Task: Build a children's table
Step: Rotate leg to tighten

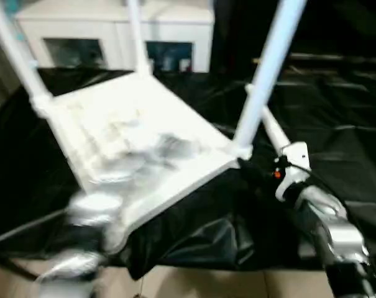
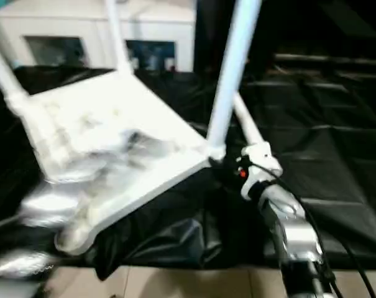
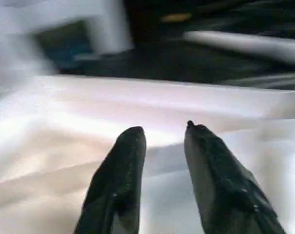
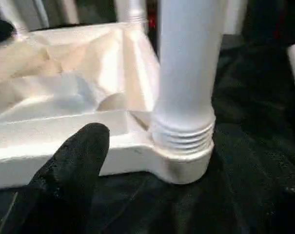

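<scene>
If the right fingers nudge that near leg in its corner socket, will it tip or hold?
Probably holds: the leg stands seated in its socket, its moulded rings showing just above the rim. The tabletop lies tilted on crumpled black sheeting, so the whole table may rock or slide instead.

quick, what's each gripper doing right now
Left gripper: fingers apart over the table top, holding nothing.
Right gripper: open, holding nothing, beside the near leg at its socket.

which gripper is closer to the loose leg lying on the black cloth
Right. The right gripper sits just beside the loose leg; the left gripper is over the tabletop, farther away.
</scene>
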